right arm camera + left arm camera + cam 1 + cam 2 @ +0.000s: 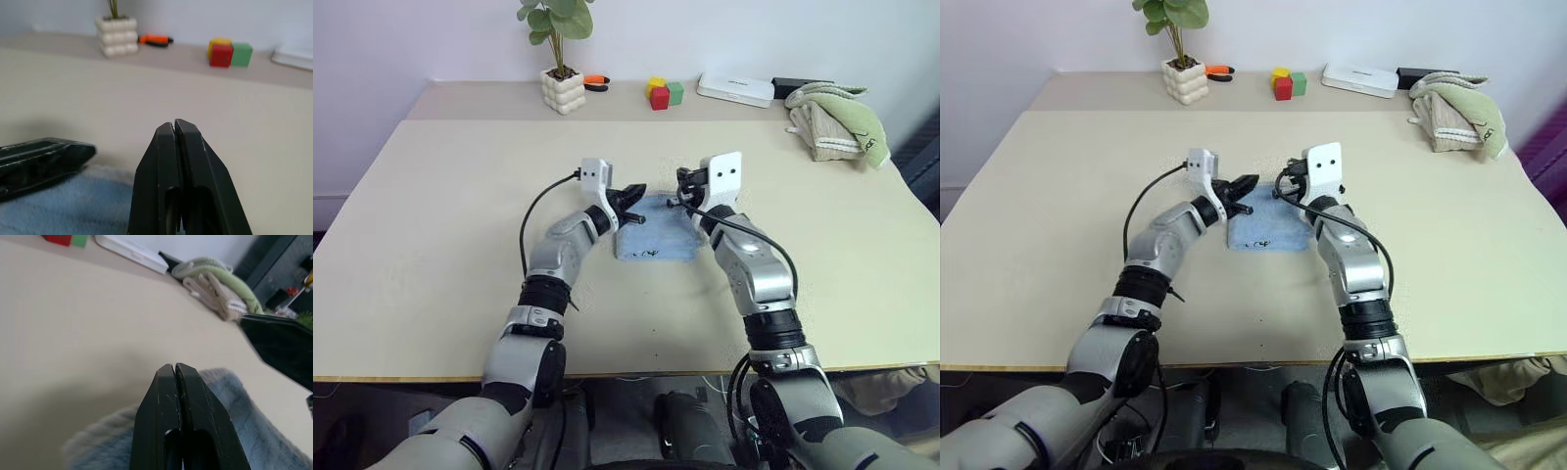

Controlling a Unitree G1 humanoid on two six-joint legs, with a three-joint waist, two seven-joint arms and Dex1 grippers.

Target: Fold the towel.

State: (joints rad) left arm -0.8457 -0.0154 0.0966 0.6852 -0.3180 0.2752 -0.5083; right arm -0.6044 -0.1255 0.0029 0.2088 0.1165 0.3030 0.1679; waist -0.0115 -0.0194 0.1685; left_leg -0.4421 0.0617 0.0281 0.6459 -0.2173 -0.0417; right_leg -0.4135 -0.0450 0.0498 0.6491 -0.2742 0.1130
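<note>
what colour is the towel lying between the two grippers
Light blue; the towel shows best in the right eye view.

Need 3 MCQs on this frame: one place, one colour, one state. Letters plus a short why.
1. Where does the potted plant stand?
A. at the table's far edge
B. on the blue towel
C. beside the green towel

2. What colour is the towel between the two claws?
A. beige
B. light blue
C. red

3. How do the left claw fingers stand?
A. wide open
B. pressed shut
C. around a block

Key: 1 A, the plant sits far back, left of the blocks. 2 B, the cloth under both claws is light blue. 3 B, the left wrist view shows the fingers pressed together, nothing visibly between them; the right claw looks the same.
</note>
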